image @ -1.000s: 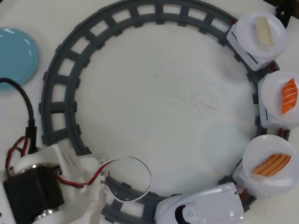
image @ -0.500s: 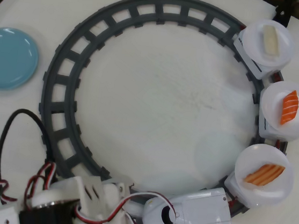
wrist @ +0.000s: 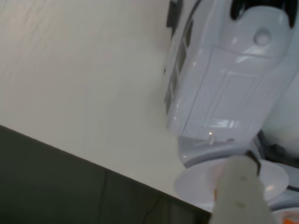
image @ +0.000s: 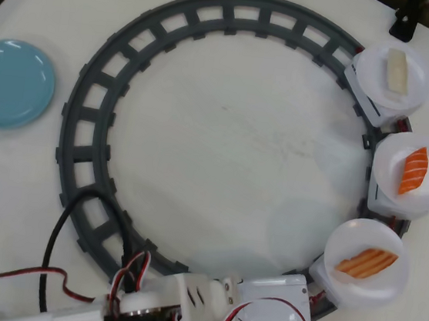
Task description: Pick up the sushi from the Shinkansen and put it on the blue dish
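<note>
The sushi (image: 367, 263) rides the Shinkansen (image: 278, 319) (table's bottom-right); the gripper (wrist: 240, 191) seems above it, grip state unreadable.

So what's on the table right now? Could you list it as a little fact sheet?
track: dark grey ring track on a white table
train: white Shinkansen at the bottom of the overhead view, partly under the robot arm
cars: three round white plates behind it, on the right
sushi: striped orange piece on the nearest plate; salmon piece with pale lines on the middle plate; whitish piece on the farthest plate
blue dish: at left, outside the track, empty
gripper: its opening cannot be made out
</note>
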